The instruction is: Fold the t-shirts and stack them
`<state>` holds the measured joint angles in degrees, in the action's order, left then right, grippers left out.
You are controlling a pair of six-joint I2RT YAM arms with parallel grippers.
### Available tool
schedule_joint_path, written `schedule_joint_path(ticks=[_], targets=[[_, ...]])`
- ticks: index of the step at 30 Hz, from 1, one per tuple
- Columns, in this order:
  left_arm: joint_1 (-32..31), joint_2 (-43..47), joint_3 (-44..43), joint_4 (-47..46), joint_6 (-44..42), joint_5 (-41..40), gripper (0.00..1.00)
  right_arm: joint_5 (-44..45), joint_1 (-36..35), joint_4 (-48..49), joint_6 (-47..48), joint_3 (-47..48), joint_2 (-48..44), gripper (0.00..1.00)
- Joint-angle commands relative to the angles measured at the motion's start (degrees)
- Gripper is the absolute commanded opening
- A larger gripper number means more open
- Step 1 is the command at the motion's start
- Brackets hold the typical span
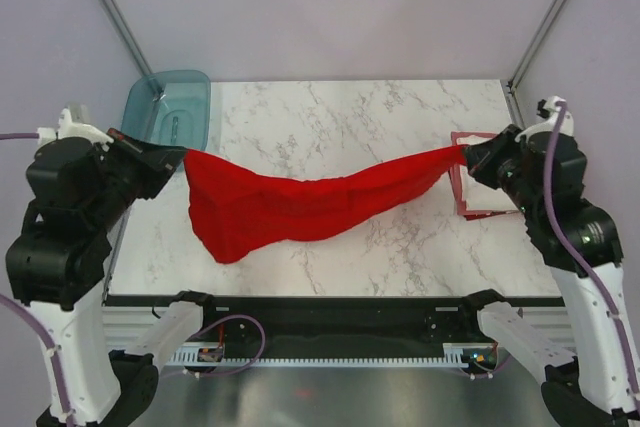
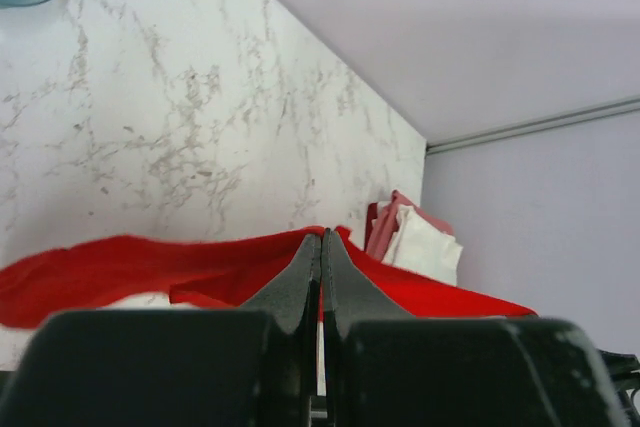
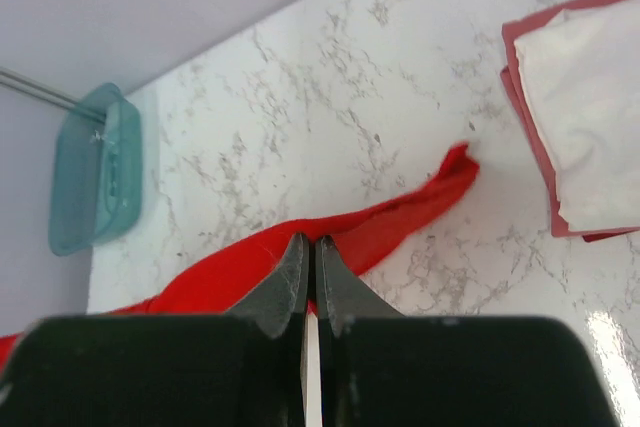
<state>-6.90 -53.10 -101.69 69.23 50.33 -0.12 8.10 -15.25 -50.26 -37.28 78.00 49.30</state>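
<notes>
Top external view: a marbled white counter (image 1: 400, 247) is shown with a bright red t-shirt (image 1: 290, 202) stretched across it from left to right. The garment is drawn into a long band, wider and sagging toward the left and narrowing to a twisted end at the right; whether its low middle touches the counter cannot be told. A translucent teal tub (image 1: 168, 107) is seen at the far left corner, just beyond the shirt's left end. At the right edge a folded white t-shirt (image 3: 590, 117) is laid on a folded dull pinkish-red t-shirt (image 3: 545, 21), whose border shows around it. The left claw (image 1: 180, 159) is closed on the left end of the red cloth, its fingers pressed together in the left wrist view. The right claw (image 1: 466, 157) is likewise clamped on the narrow right end, above the left edge of the folded pair.
</notes>
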Motion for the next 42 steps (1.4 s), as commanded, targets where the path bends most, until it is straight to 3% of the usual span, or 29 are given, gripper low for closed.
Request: schedule_joint_path(ticks=[1, 6, 7, 10, 12, 17, 23, 34, 38, 41, 42], targets=[[0.0, -5.0, -6.5, 4.4, 2.4, 0.7, 0.02, 5.1, 0.2, -3.2, 0.3, 7.3, 1.0, 0.0], [0.0, -29.0, -19.7, 6.9, 1.2, -1.7, 0.02, 10.7, 0.3, -2.7, -0.1, 18.6, 17.2, 0.0], [0.0, -31.9, -20.4, 7.1, 0.8, -1.8, 0.02, 9.7, 0.7, -3.0, 0.3, 20.3, 23.8, 0.0], [0.2, -37.5, -19.7, 8.5, -0.1, -3.4, 0.02, 3.4, 3.4, -5.7, 0.2, 23.6, 31.2, 0.0], [0.2, -36.7, -14.7, 7.7, -0.7, -4.3, 0.02, 4.0, 3.4, -4.5, 0.1, 20.5, 30.8, 0.0], [0.2, -22.9, -1.4, -0.3, -0.6, -4.7, 0.02, 3.9, 3.6, -0.6, 1.2, 10.0, 21.6, 0.0], [0.2, -11.3, 0.2, 1.3, -1.1, -1.3, 0.02, 0.4, 3.6, -1.3, 3.1, 3.6, 10.8, 0.0], [0.2, 2.6, 0.3, 4.8, -1.1, -0.1, 0.02, 0.7, 3.7, -6.1, 5.0, 4.1, -5.9, 0.0], [0.2, 1.2, -1.2, 2.7, -1.1, -0.1, 0.02, 1.2, 3.6, -2.9, 4.4, 6.6, -6.9, 0.0], [0.2, -10.1, -7.1, 2.1, -1.5, -0.4, 0.02, 1.9, 3.7, -0.8, 4.1, 12.0, 0.9, 0.0], [0.2, -13.5, -8.7, 2.1, -1.5, -1.3, 0.02, 2.1, 3.6, -0.5, 4.2, 13.5, 7.6, 0.0]])
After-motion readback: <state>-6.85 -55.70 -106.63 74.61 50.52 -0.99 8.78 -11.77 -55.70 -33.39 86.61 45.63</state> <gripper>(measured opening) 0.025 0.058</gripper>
